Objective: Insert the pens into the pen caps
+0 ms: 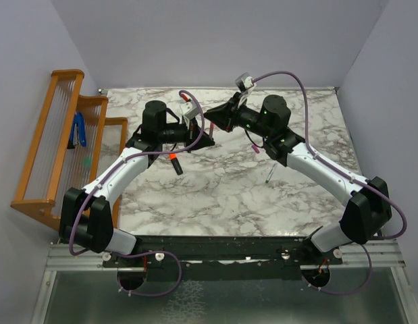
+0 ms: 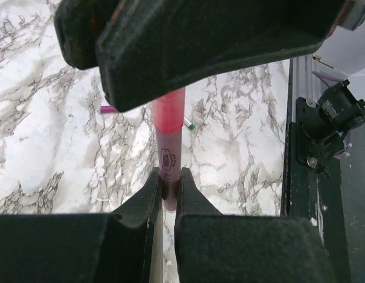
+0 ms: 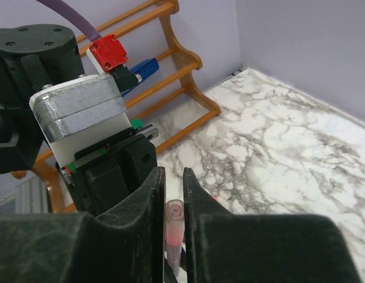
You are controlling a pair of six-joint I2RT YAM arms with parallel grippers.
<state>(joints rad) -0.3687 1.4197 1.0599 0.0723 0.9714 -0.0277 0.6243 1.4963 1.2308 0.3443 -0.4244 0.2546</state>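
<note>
My left gripper [image 2: 169, 174] is shut on the lower barrel of a thin pinkish-white pen [image 2: 168, 154], held above the marble table [image 1: 222, 196]. The pale pink cap [image 3: 174, 217] sits over the pen's far end. My right gripper [image 3: 173, 174] is closed around that cap, one finger against each side. Both grippers meet tip to tip over the table's back middle, left gripper [image 1: 200, 138] and right gripper [image 1: 214, 125]. A black marker [image 1: 176, 164] with an orange end lies below the left gripper. A magenta cap [image 1: 254, 148] and a greyish pen [image 1: 269, 175] lie by the right arm.
A wooden rack [image 1: 60, 142] stands at the left edge, with a blue-handled tool [image 1: 79, 129] in it. The left arm's wrist and camera block [image 3: 82, 112] fills the space just beyond my right fingers. The table's black front rail [image 2: 315, 177] runs along the near side.
</note>
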